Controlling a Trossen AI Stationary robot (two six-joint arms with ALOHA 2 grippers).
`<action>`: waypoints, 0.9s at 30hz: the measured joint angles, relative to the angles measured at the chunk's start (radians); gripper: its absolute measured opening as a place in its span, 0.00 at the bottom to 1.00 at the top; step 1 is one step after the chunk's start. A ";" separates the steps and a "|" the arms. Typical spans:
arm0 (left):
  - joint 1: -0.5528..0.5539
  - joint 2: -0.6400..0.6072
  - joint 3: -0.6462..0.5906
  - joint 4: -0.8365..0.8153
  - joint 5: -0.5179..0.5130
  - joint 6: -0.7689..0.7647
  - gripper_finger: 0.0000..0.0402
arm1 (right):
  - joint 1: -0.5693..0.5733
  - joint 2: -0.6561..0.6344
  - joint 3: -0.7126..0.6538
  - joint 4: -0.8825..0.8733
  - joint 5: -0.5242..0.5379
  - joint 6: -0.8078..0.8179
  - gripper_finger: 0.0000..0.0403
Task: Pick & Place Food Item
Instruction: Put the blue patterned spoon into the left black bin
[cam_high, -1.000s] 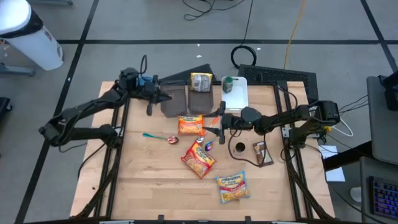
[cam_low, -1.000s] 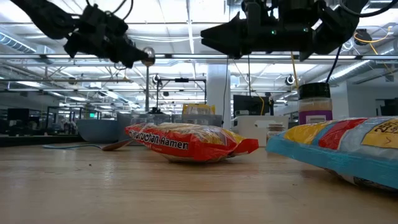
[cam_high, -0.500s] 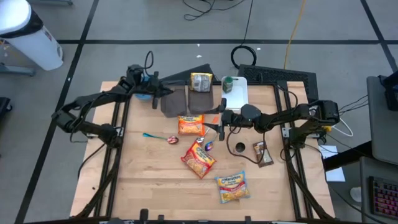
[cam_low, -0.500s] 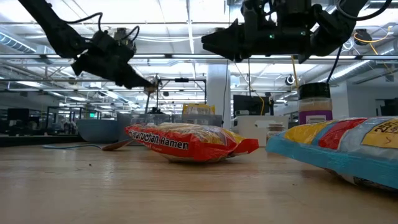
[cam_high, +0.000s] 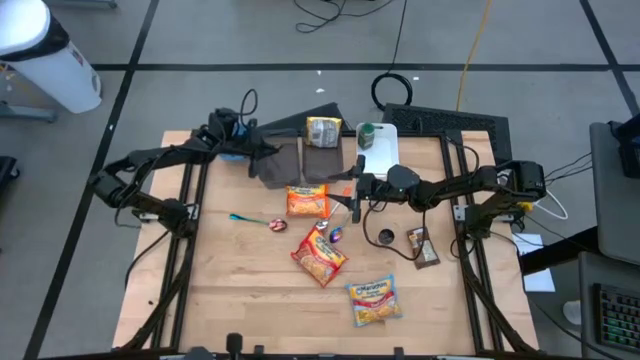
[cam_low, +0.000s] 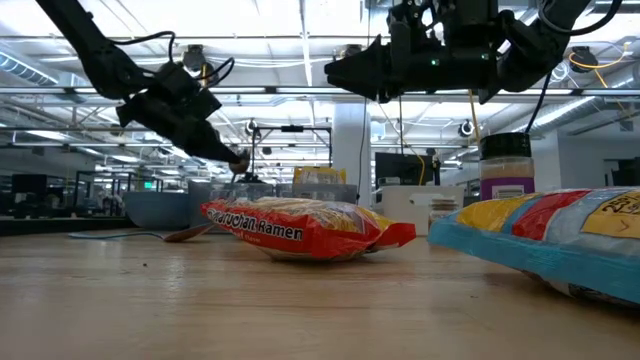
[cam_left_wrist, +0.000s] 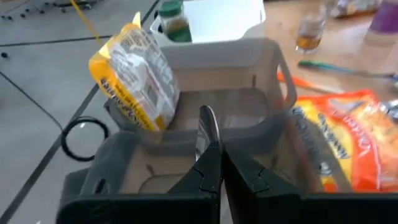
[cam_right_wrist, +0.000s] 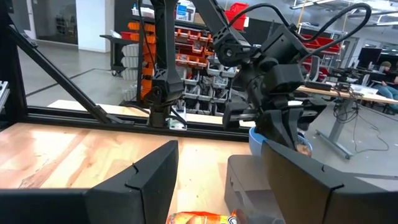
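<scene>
My left gripper (cam_high: 264, 153) hangs over the nearer of two grey bins (cam_left_wrist: 186, 168) at the table's far side, slanting down, shut on a small shiny metal spoon (cam_left_wrist: 205, 127). A yellow noodle packet (cam_high: 322, 131) stands in the farther bin, leaning on its wall. An orange ramen packet (cam_high: 307, 200) lies flat just in front of the bins. My right gripper (cam_high: 352, 196) hovers open, level, beside that packet and well above the table (cam_low: 335, 70); it holds nothing. In the right wrist view the left gripper (cam_right_wrist: 281, 121) shows beyond my open fingers (cam_right_wrist: 143, 180). My left gripper pinches the spoon between its two fingertips (cam_left_wrist: 214, 165). The spoon sticks out ahead of the fingers, along them, seen edge-on, its free end (cam_left_wrist: 206, 115) above the bin and clear of it. The fingers slant down from the table's left.
On the table lie a red ramen packet (cam_high: 320, 252), a yellow and blue packet (cam_high: 373, 298), a teal-handled spoon (cam_high: 252, 219), a rainbow-coloured metal spoon, an orange-handled spoon and a brown bar (cam_high: 421, 245). A white board (cam_high: 381, 152) with a green-lidded jar (cam_high: 366, 133) stands far right.
My left gripper has come down and moved a little toward the bins, tipping its fingers from near level into a downward slant, with the spoon still in its fingers. My right gripper has kept its place, open.
</scene>
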 joint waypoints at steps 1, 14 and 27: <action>-0.007 0.000 0.000 -0.007 -0.014 0.009 0.02 | 0.000 0.000 0.000 0.000 0.000 0.000 0.56; -0.094 0.000 0.000 -0.038 -0.087 0.040 0.02 | 0.000 0.000 0.000 -0.031 0.000 -0.002 0.56; -0.130 0.000 0.001 -0.081 -0.160 0.033 0.02 | 0.000 0.000 0.000 -0.030 -0.004 0.003 0.56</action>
